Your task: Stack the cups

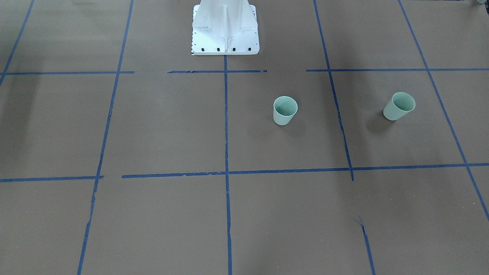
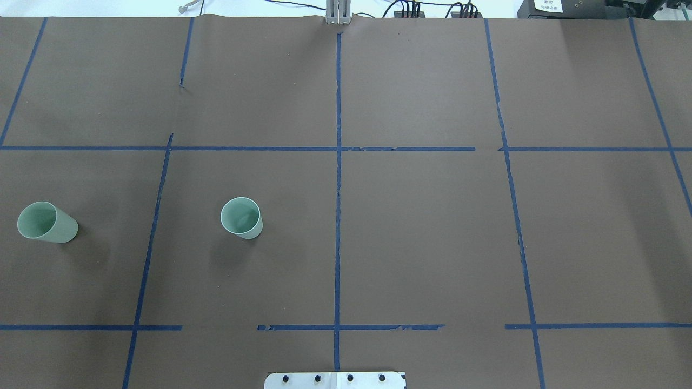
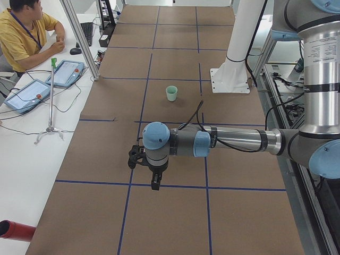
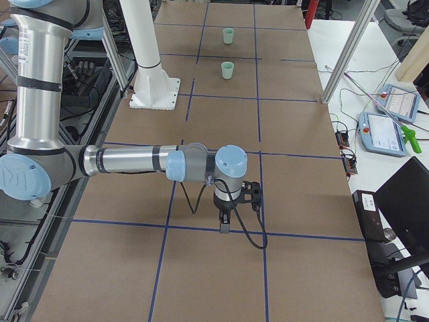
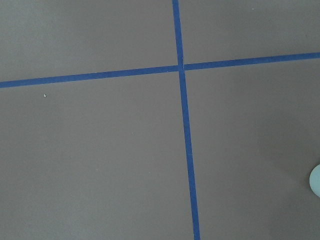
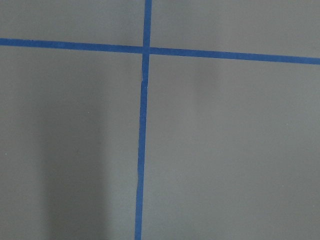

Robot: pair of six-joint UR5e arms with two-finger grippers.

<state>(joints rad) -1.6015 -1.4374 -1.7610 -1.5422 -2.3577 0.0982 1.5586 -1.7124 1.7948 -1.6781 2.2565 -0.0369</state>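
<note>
Two pale mint-green cups stand upright and apart on the brown table, on my left half. One cup [image 2: 241,217] [image 1: 285,110] is nearer the centre line. The other cup [image 2: 47,222] [image 1: 399,106] is near the table's left end. Both show far off in the exterior right view [image 4: 228,70] [image 4: 228,35]. My left gripper [image 3: 154,183] hangs above the table's left end, apart from the cups. My right gripper [image 4: 224,225] hangs above the right end. I cannot tell whether either is open or shut. The left wrist view shows a pale sliver [image 5: 315,181] at its right edge.
The white robot pedestal [image 1: 225,28] stands at the middle of the table's near edge. Blue tape lines [image 2: 338,178] form a grid on the brown cover. An operator [image 3: 24,37] sits at a side desk with tablets [image 3: 64,73]. The tablets [image 4: 383,131] lie beside the table's middle.
</note>
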